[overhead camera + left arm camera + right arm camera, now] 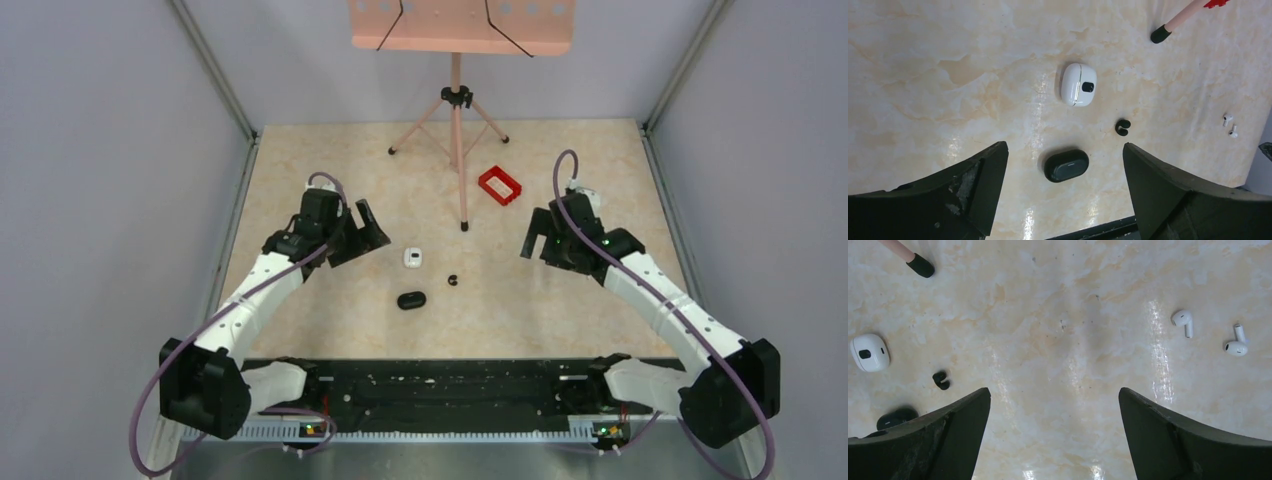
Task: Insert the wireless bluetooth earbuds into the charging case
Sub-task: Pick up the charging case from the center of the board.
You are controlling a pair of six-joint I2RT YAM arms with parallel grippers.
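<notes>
Two tools: left tool (362,232), right tool (533,236) both spread, empty
earbud (1122,127): tiny, light, probably slippery, so pinch its rounded body
case (1066,165): glossy, hard, likely slides, so grip the long sides

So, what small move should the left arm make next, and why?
Probably lower the left tool straight toward the white charging case. Its jaws stand open and empty, the case lies ahead of them in the wrist view, untouched on the table, and the black earbud lies loose beside it.
</notes>
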